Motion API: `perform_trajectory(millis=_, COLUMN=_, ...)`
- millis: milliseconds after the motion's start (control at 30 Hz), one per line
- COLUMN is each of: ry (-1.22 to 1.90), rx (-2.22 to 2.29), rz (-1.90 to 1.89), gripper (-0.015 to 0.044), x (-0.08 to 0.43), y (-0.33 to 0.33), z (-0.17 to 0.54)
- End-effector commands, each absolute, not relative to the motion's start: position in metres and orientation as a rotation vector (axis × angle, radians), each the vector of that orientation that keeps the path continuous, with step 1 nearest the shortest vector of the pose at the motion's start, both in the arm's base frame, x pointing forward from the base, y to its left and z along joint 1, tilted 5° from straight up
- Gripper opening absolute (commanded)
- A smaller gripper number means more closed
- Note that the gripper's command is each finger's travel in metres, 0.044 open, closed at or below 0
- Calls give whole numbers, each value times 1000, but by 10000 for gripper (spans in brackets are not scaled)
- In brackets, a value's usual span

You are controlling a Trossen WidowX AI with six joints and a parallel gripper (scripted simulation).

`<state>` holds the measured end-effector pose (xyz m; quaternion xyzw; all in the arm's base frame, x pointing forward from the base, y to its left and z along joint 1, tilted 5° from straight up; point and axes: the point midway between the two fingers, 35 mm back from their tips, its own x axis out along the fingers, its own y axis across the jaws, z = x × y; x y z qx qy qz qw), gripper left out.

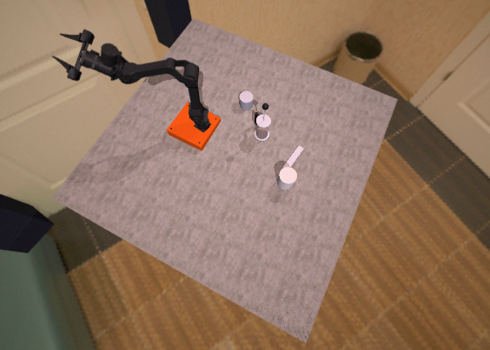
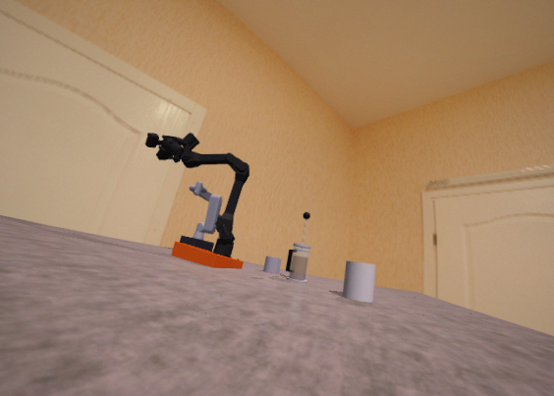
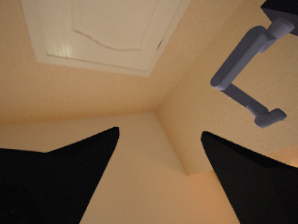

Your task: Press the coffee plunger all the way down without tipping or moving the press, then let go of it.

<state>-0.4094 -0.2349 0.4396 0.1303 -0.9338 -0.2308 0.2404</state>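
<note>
The coffee press (image 1: 261,132) (image 2: 299,267) stands upright near the middle of the table, with a clear body, brownish contents and a black side handle (image 2: 289,260). Its plunger is up: the black knob (image 1: 265,106) (image 2: 306,215) stands well above the lid on a thin rod. My gripper (image 1: 56,46) (image 3: 159,133) is open and empty, raised high and far from the press, on the other side of the arm's base and beyond the table's edge in the top view. The press is not in the wrist view.
A small grey cup (image 1: 246,100) (image 2: 272,264) stands beside the press. A larger cup (image 1: 287,179) (image 2: 360,281) and a flat pink bar (image 1: 295,155) are on its other side. My arm stands on an orange base (image 1: 184,127) (image 2: 193,255). A grey-blue jointed object (image 2: 212,214) (image 3: 240,60) appears behind it.
</note>
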Motion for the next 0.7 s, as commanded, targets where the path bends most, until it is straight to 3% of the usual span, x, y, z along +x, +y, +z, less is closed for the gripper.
perform_trajectory(millis=0, ry=-2551, rx=364, rz=-638, gripper=426, x=-408, y=-237, z=440)
perform_trajectory(millis=333, ry=-2442, rx=577, rz=-741, gripper=440, x=-344, y=-293, z=447)
perform_trajectory(millis=667, ry=-2051, rx=840, rz=-975, gripper=440, x=-216, y=-361, z=451)
